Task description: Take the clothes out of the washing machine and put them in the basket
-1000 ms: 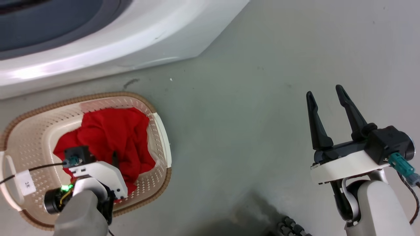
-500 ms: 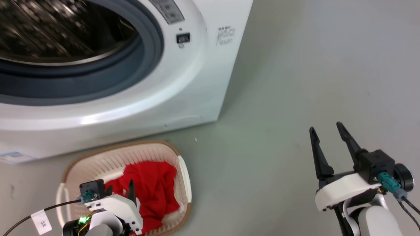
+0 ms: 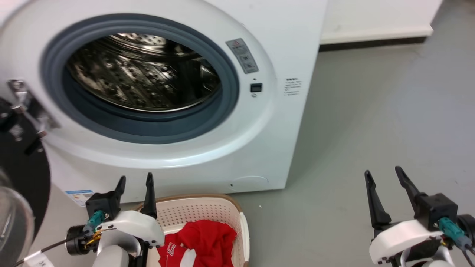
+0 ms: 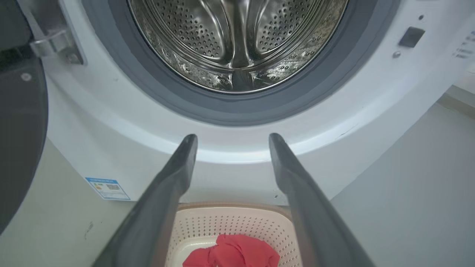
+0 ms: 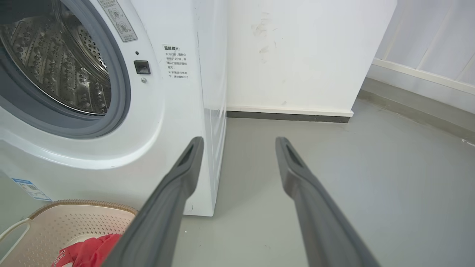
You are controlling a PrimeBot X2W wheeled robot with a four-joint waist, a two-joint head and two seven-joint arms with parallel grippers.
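Your left pincer [image 3: 136, 175] stands with its fingers apart and nothing between them, raised over the near rim of the basket [image 3: 207, 197] with its tips pointing at the washing machine [image 3: 293, 44]. A second ago it was down inside the basket, right against the red cloth; now it is up and clear of it, so the release looks done. Your right pincer [image 3: 383, 170] is also spread and empty, well off to the side over bare floor [image 3: 371, 111], much as it was a second ago.

The clothes [image 3: 202, 239] lie bunched in the basket, white patches showing, with no fold over the rim that you can see. The basket sits on the floor just in front of the washer's lower panel.

The head camera has swung up from the basket to the washer's front, so the shift in the picture is yours, not the things'. That lift shows you the drum [image 3: 141, 74]: shiny steel with no red in the part you can see. The door [image 3: 22, 167] hangs open at your left.

Judging by this, the task is as good as finished. Check the drum's lower lip, which the grey ring partly hides.
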